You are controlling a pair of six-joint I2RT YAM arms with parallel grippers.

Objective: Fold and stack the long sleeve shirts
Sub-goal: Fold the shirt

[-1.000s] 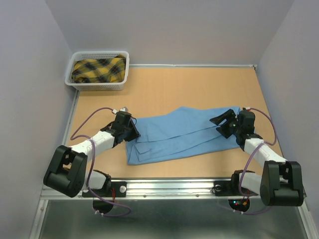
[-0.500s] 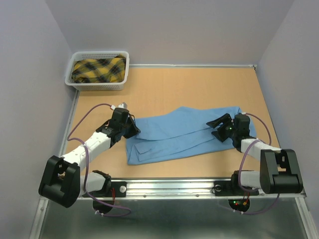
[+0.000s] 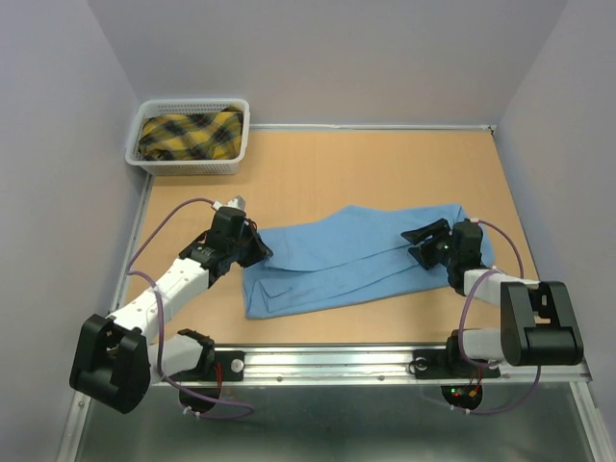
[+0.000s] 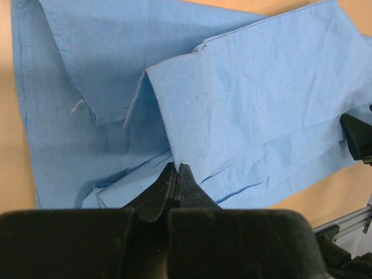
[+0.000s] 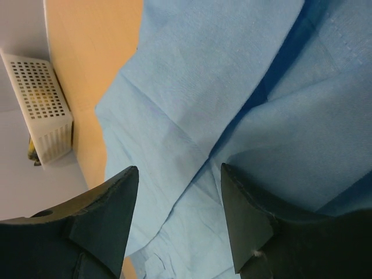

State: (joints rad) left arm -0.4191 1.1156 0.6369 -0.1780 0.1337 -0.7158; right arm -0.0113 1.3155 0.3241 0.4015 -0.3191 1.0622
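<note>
Our left gripper (image 4: 176, 173) has its jaws pressed together, pinching the edge of a raised fold of the light blue shirt (image 4: 261, 87). The shirt spreads flat ahead of the tips and to both sides of them. Our right gripper (image 5: 178, 171) stands spread wide over the same shirt, holding nothing. Cloth fills the gap between its jaws, and we cannot tell whether the tips touch it. Off to one side of those jaws lie the bare table (image 5: 87, 52) and a white basket (image 5: 40, 104), well apart.
</note>
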